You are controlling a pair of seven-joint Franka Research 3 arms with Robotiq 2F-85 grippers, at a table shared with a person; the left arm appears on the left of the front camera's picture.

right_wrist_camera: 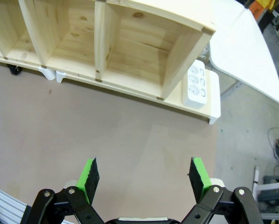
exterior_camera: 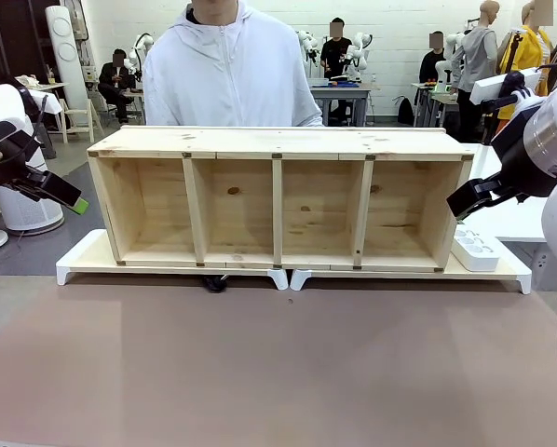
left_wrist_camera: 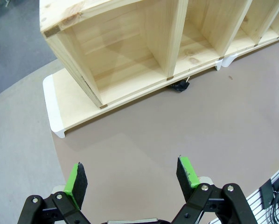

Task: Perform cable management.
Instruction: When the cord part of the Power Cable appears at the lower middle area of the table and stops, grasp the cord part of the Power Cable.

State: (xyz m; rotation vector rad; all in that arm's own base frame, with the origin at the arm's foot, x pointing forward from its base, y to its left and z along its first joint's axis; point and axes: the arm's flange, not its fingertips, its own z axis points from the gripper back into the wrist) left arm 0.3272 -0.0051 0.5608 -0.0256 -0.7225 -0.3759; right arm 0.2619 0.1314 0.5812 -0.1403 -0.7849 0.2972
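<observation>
Of the black cable, only a small black piece (exterior_camera: 213, 282) pokes out from under the white riser below the wooden shelf, also seen in the left wrist view (left_wrist_camera: 180, 86) and the right wrist view (right_wrist_camera: 13, 70). The rest is hidden. A white power strip (exterior_camera: 476, 250) (right_wrist_camera: 197, 84) lies on the riser just right of the shelf. My left gripper (exterior_camera: 62, 193) (left_wrist_camera: 132, 172) hovers open and empty at the far left, above the table. High at the right, my right gripper (exterior_camera: 467, 197) (right_wrist_camera: 144, 172) is also open and empty, near the shelf's right end.
A wooden shelf (exterior_camera: 278, 200) with four open compartments stands on two white risers (exterior_camera: 83, 261) across the far half of the table. A person in a white hoodie (exterior_camera: 230, 65) stands behind it. The brown tabletop (exterior_camera: 278, 363) stretches in front. A white table (right_wrist_camera: 244, 56) stands beyond the right end.
</observation>
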